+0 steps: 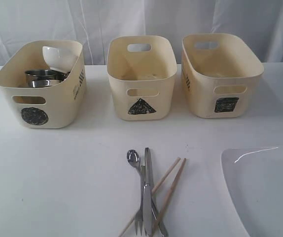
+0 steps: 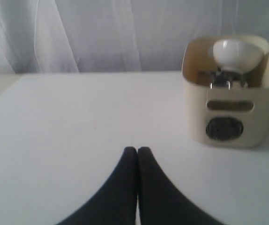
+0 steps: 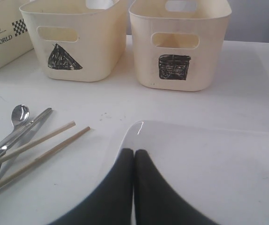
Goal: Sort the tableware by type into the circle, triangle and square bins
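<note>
Cutlery (image 1: 147, 197) and plate (image 1: 265, 187) lay at the surface's (image 1: 57, 173) front edge.
Left claw (image 2: 137, 151) and right claw (image 3: 134, 153) were both pressed together.

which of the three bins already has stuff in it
The circle bin, leftmost in the exterior view: a white bowl and steel mugs sit inside. No tableware shows in the triangle bin or the square bin.

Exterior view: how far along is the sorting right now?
Done: the small white bowl and steel vessels sit in the cream circle-marked bin. In hand: nothing; the left gripper and right gripper are shut, empty. Left: the steel spoon, fork, knife and wooden chopsticks lie piled on the white table, the large white square plate beside them; the triangle-marked bin and square-marked bin look empty.
</note>
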Tool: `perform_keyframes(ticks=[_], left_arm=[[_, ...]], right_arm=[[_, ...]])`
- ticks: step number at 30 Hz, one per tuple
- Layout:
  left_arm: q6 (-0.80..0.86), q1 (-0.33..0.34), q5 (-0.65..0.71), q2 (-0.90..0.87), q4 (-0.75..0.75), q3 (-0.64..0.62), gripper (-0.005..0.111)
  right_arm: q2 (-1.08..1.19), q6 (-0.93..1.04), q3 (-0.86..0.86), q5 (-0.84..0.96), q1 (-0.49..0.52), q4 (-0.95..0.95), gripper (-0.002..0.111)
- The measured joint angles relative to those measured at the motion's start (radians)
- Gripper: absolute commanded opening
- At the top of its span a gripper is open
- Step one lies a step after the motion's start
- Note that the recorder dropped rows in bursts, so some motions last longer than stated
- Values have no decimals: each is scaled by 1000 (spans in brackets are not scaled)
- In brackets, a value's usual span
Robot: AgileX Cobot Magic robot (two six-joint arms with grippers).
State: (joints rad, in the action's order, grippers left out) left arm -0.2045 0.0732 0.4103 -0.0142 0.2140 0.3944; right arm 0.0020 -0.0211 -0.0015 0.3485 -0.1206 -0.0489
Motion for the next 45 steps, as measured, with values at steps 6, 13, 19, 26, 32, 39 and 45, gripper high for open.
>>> perform_keyframes(ticks=[6,13,19,26,32,39,45], left_arm=[[2,0,-323,-2,43,-218,0],[-11,0,-309,-2,12,-388,0],[-19,0,-242,-2,-55,-391,0],[-19,0,-239,-2,-67,-391,0],[-19,0,-237,-2,-67,-391,0],[-19,0,-237,-2,-67,-391,0],[-20,0,-151,-2,-67,-391,0]], right_arm=[[0,-12,0,0,0,0,0],[0,-15,0,0,0,0,0],[0,-15,0,0,0,0,0],[0,-15,0,0,0,0,0],[0,-15,0,0,0,0,0],[0,-13,0,0,0,2,0],[0,2,0,0,0,12,0]])
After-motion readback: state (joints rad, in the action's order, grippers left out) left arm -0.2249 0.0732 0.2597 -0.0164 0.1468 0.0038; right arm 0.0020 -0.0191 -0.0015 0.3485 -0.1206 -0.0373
